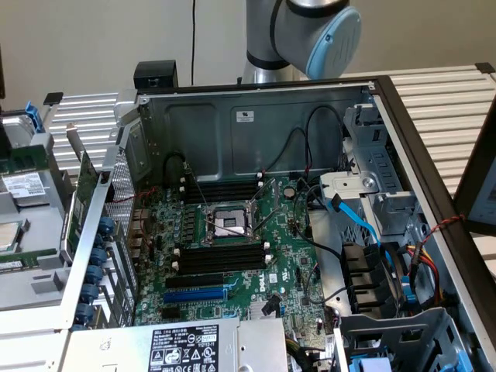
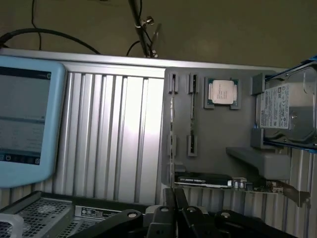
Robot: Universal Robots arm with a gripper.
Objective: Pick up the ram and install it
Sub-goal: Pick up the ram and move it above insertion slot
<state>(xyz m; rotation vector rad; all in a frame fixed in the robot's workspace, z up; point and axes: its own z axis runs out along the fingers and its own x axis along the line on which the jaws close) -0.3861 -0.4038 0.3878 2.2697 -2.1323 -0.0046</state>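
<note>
In the wrist view my gripper (image 2: 175, 198) is shut with the ram between its fingers, hovering over the grey parts tray (image 2: 218, 134). The ram (image 2: 171, 129) appears as a thin strip seen on edge, lifted out of its small holders along the tray's side, at my fingertips. In the exterior view the ram (image 1: 19, 262) is a green strip held up above the same tray (image 1: 35, 287) at the exterior view's left. The open computer case (image 1: 256, 132) holds the motherboard (image 1: 232, 256) with long black slots (image 1: 221, 260) and a blue slot (image 1: 194, 295).
On the tray sit a processor chip (image 2: 223, 91), a hard drive (image 2: 287, 106) and a graphics card (image 2: 203, 179). A light blue tablet (image 2: 25, 114) stands on the ribbed table. The arm's joint (image 1: 310, 31) rises behind the case. Cables and drive bays (image 1: 380, 263) crowd the case's right.
</note>
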